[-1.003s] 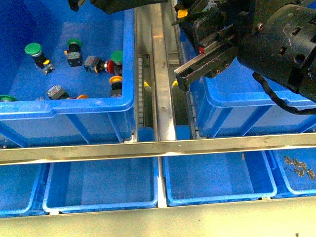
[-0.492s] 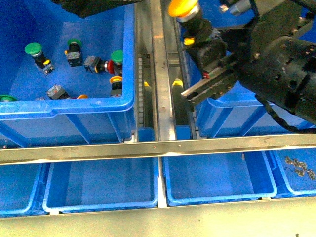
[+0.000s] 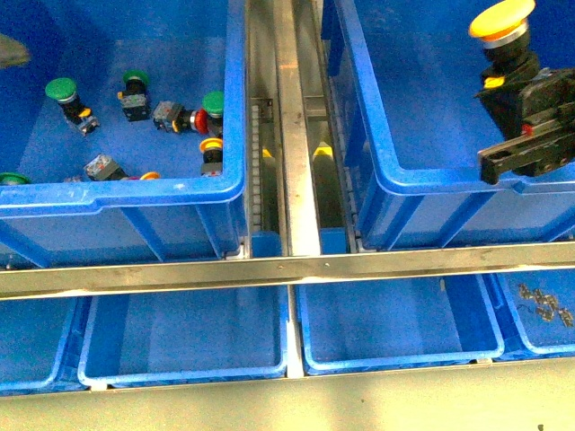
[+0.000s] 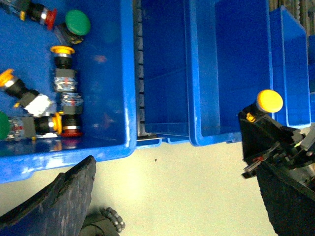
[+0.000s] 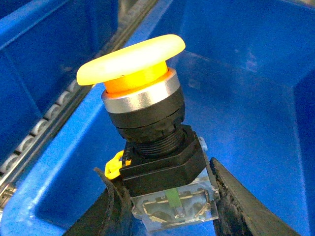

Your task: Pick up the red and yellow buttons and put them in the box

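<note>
My right gripper [image 3: 526, 121] is shut on a yellow button [image 3: 501, 22], gripping its boxy body, cap up, above the inside of the big blue box [image 3: 386, 193] on the right. In the right wrist view the yellow button [image 5: 133, 59] sits between my fingertips [image 5: 167, 204] over the box's bare floor [image 5: 256, 98]. More switches lie in the left crate [image 3: 235, 108]: a red button [image 3: 202, 121], a yellow button [image 3: 211, 145] and green ones [image 3: 60, 90]. My left gripper [image 4: 172, 196] is open and empty over a pale surface beside the crates.
A metal rail [image 3: 292, 135] runs between the two crates, and a crossbar [image 3: 287, 268] lies in front of them. Shallow blue trays [image 3: 189, 332] sit in the front row; one at the far right holds small metal parts [image 3: 544, 303].
My right gripper has moved right with the yellow button, from over the rail to over the right box. The dark left arm has left the top of the front view.
</note>
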{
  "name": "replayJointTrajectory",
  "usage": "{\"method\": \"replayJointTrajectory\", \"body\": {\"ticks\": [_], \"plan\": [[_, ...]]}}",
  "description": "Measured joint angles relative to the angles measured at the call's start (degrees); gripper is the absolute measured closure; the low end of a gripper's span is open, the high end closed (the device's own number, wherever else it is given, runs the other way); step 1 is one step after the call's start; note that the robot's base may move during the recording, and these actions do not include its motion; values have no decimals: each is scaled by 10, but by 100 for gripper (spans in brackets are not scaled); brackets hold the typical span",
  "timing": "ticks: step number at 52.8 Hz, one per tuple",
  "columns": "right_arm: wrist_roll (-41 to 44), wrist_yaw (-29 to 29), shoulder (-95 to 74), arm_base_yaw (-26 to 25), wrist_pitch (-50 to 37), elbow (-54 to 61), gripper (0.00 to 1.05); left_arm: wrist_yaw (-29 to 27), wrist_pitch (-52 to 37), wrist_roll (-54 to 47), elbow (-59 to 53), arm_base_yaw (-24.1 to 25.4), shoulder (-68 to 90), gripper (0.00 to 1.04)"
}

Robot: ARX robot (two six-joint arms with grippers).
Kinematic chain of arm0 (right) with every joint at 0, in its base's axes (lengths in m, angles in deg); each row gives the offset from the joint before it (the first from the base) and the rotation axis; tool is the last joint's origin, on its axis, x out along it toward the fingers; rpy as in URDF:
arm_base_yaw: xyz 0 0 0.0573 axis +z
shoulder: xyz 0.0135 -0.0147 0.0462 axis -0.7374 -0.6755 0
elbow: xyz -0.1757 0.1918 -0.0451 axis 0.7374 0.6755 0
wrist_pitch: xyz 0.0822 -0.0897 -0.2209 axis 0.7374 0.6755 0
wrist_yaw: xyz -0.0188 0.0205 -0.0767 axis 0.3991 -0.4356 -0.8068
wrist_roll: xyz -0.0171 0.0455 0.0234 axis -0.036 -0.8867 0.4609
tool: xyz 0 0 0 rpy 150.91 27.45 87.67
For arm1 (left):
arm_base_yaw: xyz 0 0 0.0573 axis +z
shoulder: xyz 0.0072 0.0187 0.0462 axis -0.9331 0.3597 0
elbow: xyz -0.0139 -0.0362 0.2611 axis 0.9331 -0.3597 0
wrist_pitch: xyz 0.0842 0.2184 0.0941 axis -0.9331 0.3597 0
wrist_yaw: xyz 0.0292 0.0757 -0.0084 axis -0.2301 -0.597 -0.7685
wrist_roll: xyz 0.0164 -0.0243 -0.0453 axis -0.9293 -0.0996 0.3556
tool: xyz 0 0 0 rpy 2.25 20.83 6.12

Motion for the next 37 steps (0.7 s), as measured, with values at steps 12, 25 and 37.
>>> {"method": "replayJointTrajectory", "body": {"ticks": [12, 25, 37], "plan": [[-25, -12, 82, -29, 70, 7, 71, 98, 38, -120, -63, 155, -86, 8], [-82, -53, 148, -30, 153, -2, 71, 196, 66, -244, -91, 326, -94, 8], [-149, -130, 153, 19, 211, -52, 71, -11, -369, -283, -278, 349, -98, 36]]}}
